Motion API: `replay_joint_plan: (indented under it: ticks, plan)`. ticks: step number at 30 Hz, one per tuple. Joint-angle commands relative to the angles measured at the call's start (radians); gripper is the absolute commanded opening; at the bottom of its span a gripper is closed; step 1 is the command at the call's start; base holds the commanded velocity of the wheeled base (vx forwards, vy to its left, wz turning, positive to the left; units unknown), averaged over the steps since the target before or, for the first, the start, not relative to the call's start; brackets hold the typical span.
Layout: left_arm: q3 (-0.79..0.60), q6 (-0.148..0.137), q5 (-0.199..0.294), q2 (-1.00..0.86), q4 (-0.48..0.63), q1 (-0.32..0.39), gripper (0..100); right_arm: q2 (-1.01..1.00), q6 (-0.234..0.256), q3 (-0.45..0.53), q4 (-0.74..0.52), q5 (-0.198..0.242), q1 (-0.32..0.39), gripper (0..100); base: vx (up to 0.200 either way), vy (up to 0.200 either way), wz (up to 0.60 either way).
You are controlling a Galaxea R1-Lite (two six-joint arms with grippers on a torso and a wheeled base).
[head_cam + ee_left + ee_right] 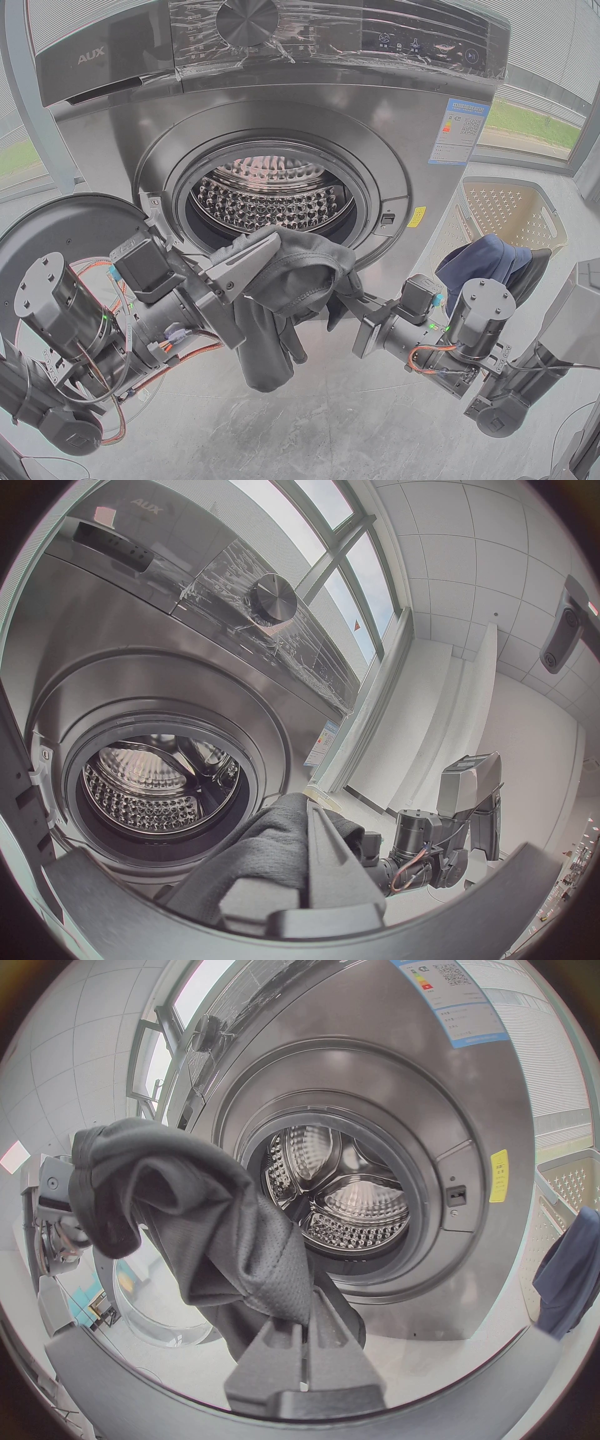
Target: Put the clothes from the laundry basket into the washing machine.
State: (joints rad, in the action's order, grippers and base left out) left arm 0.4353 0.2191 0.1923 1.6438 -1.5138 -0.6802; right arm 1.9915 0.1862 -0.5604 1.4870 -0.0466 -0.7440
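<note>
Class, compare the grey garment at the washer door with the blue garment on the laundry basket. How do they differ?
The grey garment is dark grey; the blue garment is navy. The grey garment hangs gripped between the left gripper and right gripper; the blue garment lies draped over the laundry basket, untouched. Both are outside the drum.

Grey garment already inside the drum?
No. The grey garment hangs outside the washing machine, in front of its open door ring, gripped by the left gripper and right gripper.

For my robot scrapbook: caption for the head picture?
Left gripper and right gripper hold a grey garment before the open washing machine.
</note>
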Motion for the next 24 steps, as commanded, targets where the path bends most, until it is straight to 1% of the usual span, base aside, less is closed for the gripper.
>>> replay_joint_plan:
  ticks: [1, 2, 3, 10, 14, 17, 20, 24]
  plan:
    - [0.016, 0.000, -0.005, -0.004, -0.002, 0.004, 0, -0.030, -0.007, 0.059, 0.002, 0.002, 0.000, 0, 0.000, 0.000, 0.00]
    - [0.017, 0.000, -0.005, -0.006, -0.002, 0.004, 0, -0.026, -0.008, 0.063, 0.002, 0.002, -0.001, 0, 0.000, 0.000, 0.00]
    - [0.019, 0.000, -0.005, -0.009, -0.002, 0.004, 0, -0.026, -0.011, 0.065, 0.002, 0.002, -0.001, 100, 0.000, 0.000, 0.00]
    - [0.013, -0.003, 0.002, -0.016, -0.003, -0.002, 0, -0.016, -0.013, 0.056, 0.001, 0.005, 0.005, 100, 0.000, 0.000, 0.00]
    - [0.008, -0.003, 0.004, -0.015, -0.028, -0.007, 0, -0.010, -0.014, 0.043, -0.001, 0.005, 0.005, 100, 0.000, 0.000, 0.00]
    - [0.005, -0.004, 0.004, -0.016, -0.029, -0.009, 0, 0.001, -0.016, 0.014, -0.005, 0.005, 0.006, 100, 0.000, 0.000, 0.00]
    - [0.005, -0.004, 0.004, -0.016, -0.031, -0.009, 0, 0.010, -0.031, -0.019, -0.007, 0.007, 0.012, 100, 0.000, 0.000, 0.00]
    - [0.002, -0.004, 0.004, -0.016, -0.031, -0.009, 0, 0.024, -0.034, -0.073, -0.016, 0.008, 0.014, 100, 0.000, 0.000, 0.00]
